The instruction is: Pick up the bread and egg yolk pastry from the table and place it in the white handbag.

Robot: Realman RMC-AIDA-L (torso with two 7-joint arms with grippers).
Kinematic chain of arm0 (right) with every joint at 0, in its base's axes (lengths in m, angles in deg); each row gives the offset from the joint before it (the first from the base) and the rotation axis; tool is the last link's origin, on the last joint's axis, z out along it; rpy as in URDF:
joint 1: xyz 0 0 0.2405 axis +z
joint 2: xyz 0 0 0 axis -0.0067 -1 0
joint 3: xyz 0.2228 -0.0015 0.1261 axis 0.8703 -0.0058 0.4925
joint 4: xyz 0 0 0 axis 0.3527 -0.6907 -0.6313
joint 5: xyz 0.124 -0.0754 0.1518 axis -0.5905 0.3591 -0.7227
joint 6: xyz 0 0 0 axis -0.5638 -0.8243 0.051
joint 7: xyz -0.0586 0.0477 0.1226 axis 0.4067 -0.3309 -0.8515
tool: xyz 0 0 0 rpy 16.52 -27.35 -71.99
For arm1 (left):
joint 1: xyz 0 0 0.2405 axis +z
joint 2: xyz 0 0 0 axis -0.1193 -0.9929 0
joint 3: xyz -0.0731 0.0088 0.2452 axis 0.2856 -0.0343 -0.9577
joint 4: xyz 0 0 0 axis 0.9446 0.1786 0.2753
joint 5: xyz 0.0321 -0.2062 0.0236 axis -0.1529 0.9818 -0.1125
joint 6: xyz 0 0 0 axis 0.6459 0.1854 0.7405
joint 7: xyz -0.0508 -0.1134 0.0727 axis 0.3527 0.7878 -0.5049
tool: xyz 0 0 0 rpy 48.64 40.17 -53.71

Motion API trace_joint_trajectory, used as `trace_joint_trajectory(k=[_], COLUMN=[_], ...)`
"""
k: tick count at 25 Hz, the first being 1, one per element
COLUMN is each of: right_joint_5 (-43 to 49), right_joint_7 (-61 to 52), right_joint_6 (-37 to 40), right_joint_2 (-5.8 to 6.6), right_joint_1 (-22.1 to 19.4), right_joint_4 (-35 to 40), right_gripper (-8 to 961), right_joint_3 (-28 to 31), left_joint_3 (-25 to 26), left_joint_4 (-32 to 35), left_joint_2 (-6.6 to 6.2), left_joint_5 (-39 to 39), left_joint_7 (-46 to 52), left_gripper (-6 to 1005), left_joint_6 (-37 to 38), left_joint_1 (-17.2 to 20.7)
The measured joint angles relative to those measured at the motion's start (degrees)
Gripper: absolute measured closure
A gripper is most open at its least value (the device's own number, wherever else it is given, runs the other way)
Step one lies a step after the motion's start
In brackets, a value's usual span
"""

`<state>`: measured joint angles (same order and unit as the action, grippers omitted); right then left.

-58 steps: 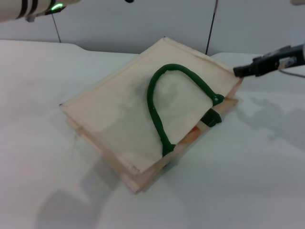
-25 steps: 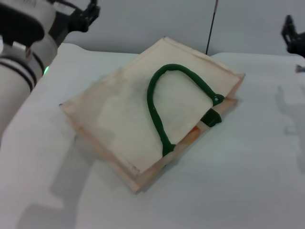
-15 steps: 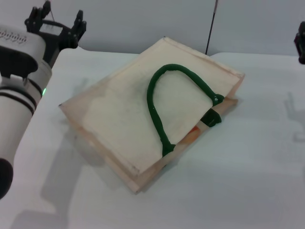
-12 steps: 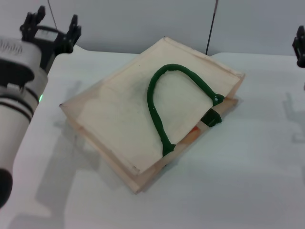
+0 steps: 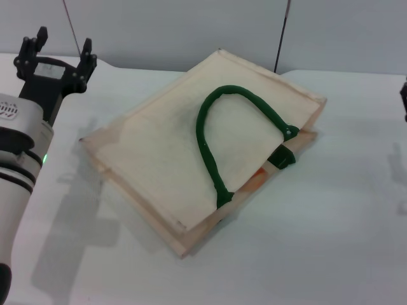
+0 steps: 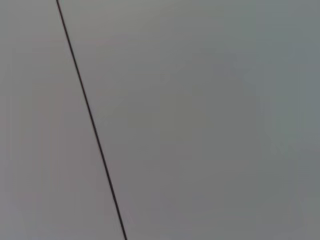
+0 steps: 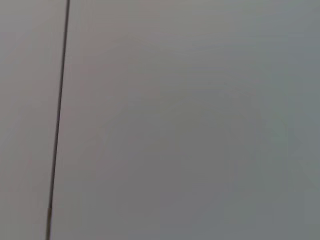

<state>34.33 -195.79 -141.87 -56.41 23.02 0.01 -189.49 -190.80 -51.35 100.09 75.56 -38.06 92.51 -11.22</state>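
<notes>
Head view. One white handbag (image 5: 184, 146), lying flat and skewed on the white table (image 5: 331, 241); one dark green loop handle (image 5: 219, 136) lies across its upper face, and the stub of a second shows at the mouth. Mouth faces the robot's right, gaping only slightly. One patch of orange and tan inside that gap, probably the bread (image 5: 257, 181); too little shows to be sure. Egg yolk pastry: none visible, either on the table or in the gap; whether it sits inside cannot be told. One left gripper (image 5: 56, 54), raised at the far left edge of the table, well apart from the bag, fingers spread wide and pointing away, holding nothing. One right gripper (image 5: 404, 95), only a dark sliver at the right border; how far it is parted, or whether it carries anything, cannot be told.

Left wrist view. One plain grey wall (image 6: 200, 120), one thin dark cable (image 6: 92, 122) slanting across it. No task items, no fingers.

Right wrist view. The same kind of wall, one near-vertical cable (image 7: 57, 120). Nothing else.

Risks, as judged. The bag lies flat with a shallow mouth, so contents near the lip could roll back out if the fabric is nudged. The pastry's place is unconfirmed; neither wrist camera faces the table.
</notes>
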Motion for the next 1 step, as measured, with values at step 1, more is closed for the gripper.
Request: trace_joint_trajectory(k=[1], right_joint_5=[-1.38], right_joint_7=[-0.01], right_joint_6=[-1.44], right_joint_2=[0.00], right_joint_1=[-0.17], right_joint_4=[0.17], right_gripper=[296], right_joint_3=[-1.83], left_joint_3=[-0.03], left_joint_4=[-0.33], left_joint_2=[0.00], left_joint_5=[0.01], left_joint_7=[0.66], left_gripper=[232], left_joint_6=[0.08], left_joint_1=[0.09])
